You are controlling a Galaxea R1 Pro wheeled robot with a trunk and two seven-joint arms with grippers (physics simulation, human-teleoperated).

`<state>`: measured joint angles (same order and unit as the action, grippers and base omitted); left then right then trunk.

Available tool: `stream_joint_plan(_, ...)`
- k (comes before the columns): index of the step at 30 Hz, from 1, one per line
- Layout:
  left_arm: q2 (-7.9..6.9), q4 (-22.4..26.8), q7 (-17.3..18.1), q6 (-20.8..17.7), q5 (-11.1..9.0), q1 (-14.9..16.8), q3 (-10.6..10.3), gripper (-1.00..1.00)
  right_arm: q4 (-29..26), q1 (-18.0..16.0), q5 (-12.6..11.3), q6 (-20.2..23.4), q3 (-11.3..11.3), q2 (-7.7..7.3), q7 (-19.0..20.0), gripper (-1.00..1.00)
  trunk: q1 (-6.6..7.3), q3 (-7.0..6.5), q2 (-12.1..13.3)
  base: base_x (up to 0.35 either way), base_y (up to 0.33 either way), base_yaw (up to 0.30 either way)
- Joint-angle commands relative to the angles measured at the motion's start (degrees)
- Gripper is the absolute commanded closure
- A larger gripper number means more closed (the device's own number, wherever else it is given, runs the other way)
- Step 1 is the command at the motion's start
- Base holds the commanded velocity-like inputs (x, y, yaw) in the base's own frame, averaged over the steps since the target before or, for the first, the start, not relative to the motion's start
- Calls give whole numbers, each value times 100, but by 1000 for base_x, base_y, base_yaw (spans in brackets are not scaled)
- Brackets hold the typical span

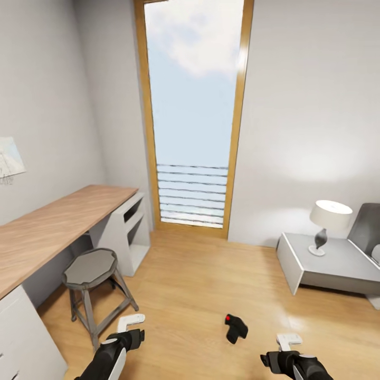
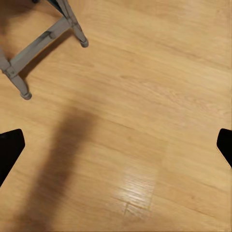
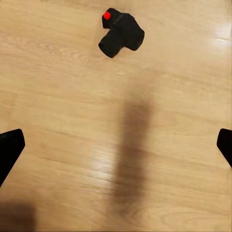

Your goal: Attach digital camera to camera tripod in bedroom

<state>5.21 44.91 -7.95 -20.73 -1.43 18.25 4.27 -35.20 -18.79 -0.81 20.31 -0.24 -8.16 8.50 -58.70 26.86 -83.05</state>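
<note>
The digital camera (image 1: 236, 328), small and black with a red button on top, lies on the light wood floor of the bedroom (image 1: 200, 274). It is between my two arms, nearer the right one. In the right wrist view the camera (image 3: 121, 34) rests ahead of my right gripper (image 3: 116, 145), whose fingers are spread wide with bare floor between them. My left gripper (image 2: 116, 145) is open too, over bare floor close to the stool's legs. Both grippers hang low at the head view's near edge, the left gripper (image 1: 132, 322) and the right gripper (image 1: 288, 340). The camera tripod is out of view.
A grey stool (image 1: 91, 269) stands just left of my left arm, in front of a long wooden desk (image 1: 47, 227) along the left wall. A low grey nightstand (image 1: 316, 264) with a white lamp (image 1: 328, 221) sits at right. A tall window (image 1: 194, 113) is ahead.
</note>
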Motion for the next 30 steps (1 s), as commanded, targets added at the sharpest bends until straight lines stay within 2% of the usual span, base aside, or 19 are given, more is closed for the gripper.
stream_joint_plan(1, 5, 10, -13, -31, -16, 2, 13, -100, -10, -2, -7, 31, -3, -2, 19, -100, -3, 7, -3, 328, -97, 0)
stream_joint_plan(11, 34, 28, -4, -41, -29, -5, 16, -100, -106, -2, -7, 39, -3, -8, 21, -100, -3, 7, -3, 138, -60, 0)
stream_joint_plan(14, 107, 168, 1, -56, -106, -7, 17, -100, -164, -2, -6, 42, -8, -11, 22, -100, -3, 7, -3, 20, -9, 0)
stream_joint_plan(17, 149, 373, -2, -85, -304, -32, -11, -100, -189, -2, -7, 43, -10, -15, 24, -100, -3, 7, -3, 10, -5, 0)
stream_joint_plan(18, 149, 373, -2, -85, -304, -32, -11, -100, -189, -2, -7, 43, -10, -15, 24, -100, -3, 7, -3, 8, -4, 0)
stream_joint_plan(19, 170, 491, 0, -109, -417, -65, -53, -100, -199, -2, -7, 43, -10, -17, 24, -100, -3, 7, -3, 5, -2, 0)
stream_joint_plan(20, 170, 491, 0, -109, -417, -65, -53, -100, -199, -2, -7, 43, -10, -17, 24, -100, -3, 7, -3, 5, -2, 0)
stream_joint_plan(21, 190, 666, 2, -229, -524, -99, -214, -100, -207, -2, -7, 43, -11, -18, 26, -100, -3, 7, -3, 3, -1, 0)
stream_joint_plan(26, 202, 1108, 13, -661, -707, -167, -439, -100, -222, -2, -7, 45, -10, -14, 28, -100, -3, 7, -3, 1, -1, 0)
stream_joint_plan(27, 182, 1747, -59, -921, -1311, -378, -542, -100, -608, 25, 25, 448, -4, -11, 27, -100, -3, 7, -3, 78, -85, 0)
stream_joint_plan(30, 159, 1843, -97, -936, -1391, -415, -554, -100, -763, 34, 31, 683, -8, -11, 24, -100, -3, 7, -3, 132, -144, 0)
